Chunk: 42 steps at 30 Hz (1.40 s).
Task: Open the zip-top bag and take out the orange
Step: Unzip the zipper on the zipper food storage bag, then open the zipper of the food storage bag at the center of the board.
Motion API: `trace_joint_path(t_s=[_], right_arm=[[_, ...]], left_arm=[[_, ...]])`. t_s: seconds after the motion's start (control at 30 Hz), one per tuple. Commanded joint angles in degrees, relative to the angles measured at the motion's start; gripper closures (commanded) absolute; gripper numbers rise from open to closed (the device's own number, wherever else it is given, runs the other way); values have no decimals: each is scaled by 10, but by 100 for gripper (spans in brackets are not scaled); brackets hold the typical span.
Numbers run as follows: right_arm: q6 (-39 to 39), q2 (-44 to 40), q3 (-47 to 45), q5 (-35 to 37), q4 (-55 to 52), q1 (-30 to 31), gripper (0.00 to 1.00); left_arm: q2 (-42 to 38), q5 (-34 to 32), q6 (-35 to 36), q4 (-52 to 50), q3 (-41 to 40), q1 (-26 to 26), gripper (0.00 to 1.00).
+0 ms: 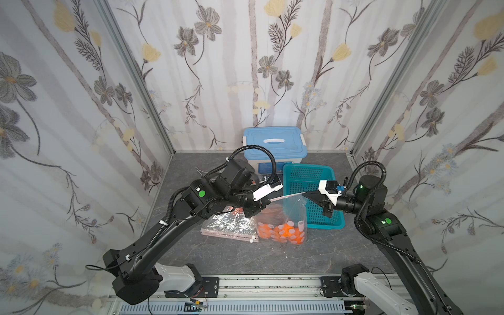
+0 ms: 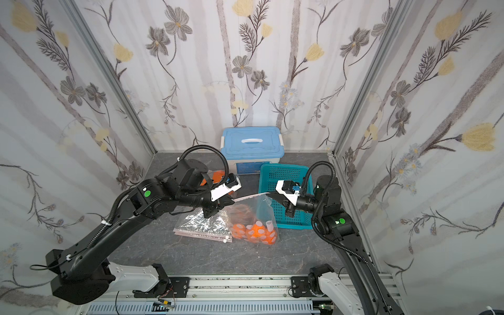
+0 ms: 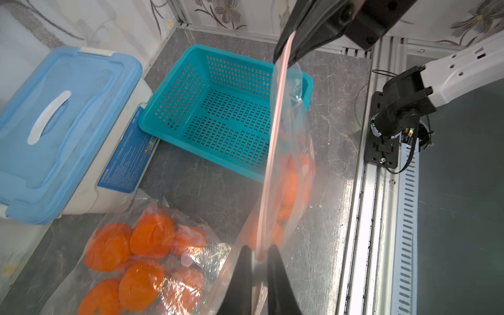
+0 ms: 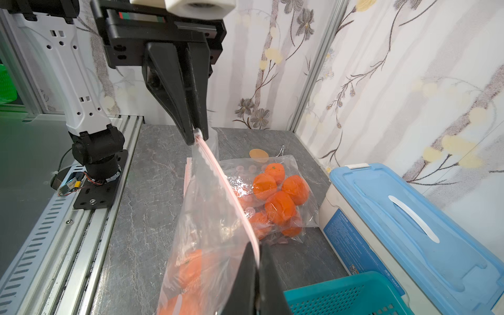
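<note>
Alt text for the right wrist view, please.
A clear zip-top bag of oranges is stretched by its pink zip strip between the shut left gripper and right gripper. Beyond it, a second clear bag of oranges lies on the grey marble table.

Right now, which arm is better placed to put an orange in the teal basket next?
Probably right: the right pincer, shut on the strip of the zip-top bag, hangs over the basket. The left pincer grips the strip's other end, farther away.
</note>
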Motion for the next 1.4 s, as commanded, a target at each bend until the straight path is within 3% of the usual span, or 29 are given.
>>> trace_joint_path(t_s=[0.0, 0.27, 0.63, 0.7, 0.77, 0.8, 0.83, 0.93, 1.07, 1.37], right_arm=[[-1, 6, 7, 6, 32, -2, 100], [0, 6, 7, 4, 33, -4, 100], [-2, 9, 3, -7, 32, -3, 100], [-4, 11, 2, -15, 32, -3, 100], [-8, 11, 0, -21, 31, -3, 100], [-8, 11, -1, -22, 32, -2, 100], [-12, 11, -3, -27, 31, -2, 100], [-25, 9, -8, -41, 28, 2, 100], [-35, 4, -13, -44, 23, 9, 100], [-42, -2, -14, -33, 8, 18, 100]], left_arm=[[-31, -66, -17, -74, -7, 2, 100], [-72, -89, -39, -149, -15, 2, 100], [-94, -74, -52, -156, -31, 1, 100], [-87, -57, -49, -148, -22, 1, 71], [-75, -35, -45, -139, -2, 1, 60], [-68, -23, -43, -131, 12, 2, 43], [-61, -14, -44, -121, 26, 1, 33], [-32, 16, -40, -80, 74, 2, 21], [34, 59, -19, -54, 126, 2, 20], [138, 63, -27, -63, 188, 2, 37]])
